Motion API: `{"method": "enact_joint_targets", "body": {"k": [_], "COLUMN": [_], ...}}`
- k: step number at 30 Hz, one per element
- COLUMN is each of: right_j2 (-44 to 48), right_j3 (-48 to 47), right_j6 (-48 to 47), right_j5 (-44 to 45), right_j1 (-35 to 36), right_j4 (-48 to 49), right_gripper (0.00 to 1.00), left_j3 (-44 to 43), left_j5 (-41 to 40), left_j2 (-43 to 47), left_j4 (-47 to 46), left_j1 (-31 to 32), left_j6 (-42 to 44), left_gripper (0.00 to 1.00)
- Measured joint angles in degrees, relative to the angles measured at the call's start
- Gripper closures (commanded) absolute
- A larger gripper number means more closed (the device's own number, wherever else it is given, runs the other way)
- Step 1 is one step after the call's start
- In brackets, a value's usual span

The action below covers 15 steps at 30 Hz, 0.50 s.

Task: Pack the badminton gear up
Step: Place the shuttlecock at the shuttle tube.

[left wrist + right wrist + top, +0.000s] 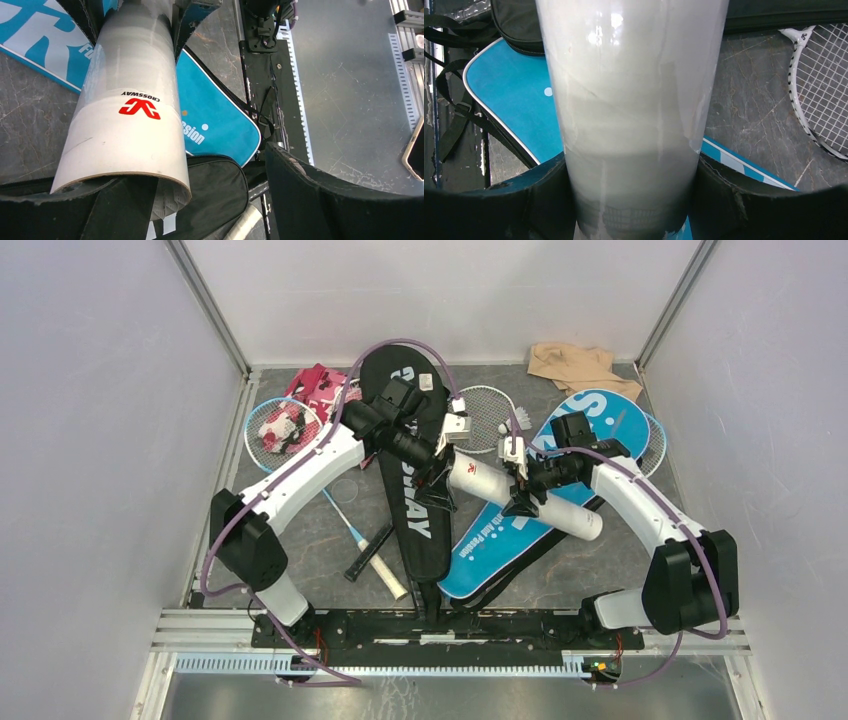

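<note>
Two racket covers, the black cover [420,510] and the blue cover [500,535] to its right, lie on the bench [310,540]. The blue-framed racket [256,450] and the white racket [485,415] lie uncovered at the far side, so most packing looks undone. Mid-bench, the right gripper [631,195] clamps the white tube [475,478] above the blue cover, while the left gripper [438,478] stands wide at the tube's open end. What looks like a shuttlecock [503,430] sits loose on the white racket.

The right pincer [631,200] is clamping the tube [631,90] over the blue cover [509,100]; a racket [824,85] is lying on the bench [749,100] beside it.
</note>
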<state>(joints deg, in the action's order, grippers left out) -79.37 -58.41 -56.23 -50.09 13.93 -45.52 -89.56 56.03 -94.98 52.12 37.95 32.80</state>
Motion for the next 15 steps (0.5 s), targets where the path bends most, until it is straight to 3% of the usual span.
{"method": "enact_joint_targets", "body": {"k": [9, 15], "right_j2": [1.66, 2.08], "right_j3": [0.17, 0.17], "right_j6": [1.38, 2.54], "right_j5": [-0.5, -0.48], "right_j1": [-4.42, -8.44], "right_j4": [1.51, 2.4], "right_gripper": [0.87, 0.87], "left_j3": [-0.48, -0.42], "left_j5": [-4.68, -6.58], "left_j2": [3.17, 8.9], "left_j4": [-1.88, -3.61], "left_j1": [-0.66, -4.76], "left_j6": [0.02, -1.49], "left_gripper": [0.08, 0.0]}}
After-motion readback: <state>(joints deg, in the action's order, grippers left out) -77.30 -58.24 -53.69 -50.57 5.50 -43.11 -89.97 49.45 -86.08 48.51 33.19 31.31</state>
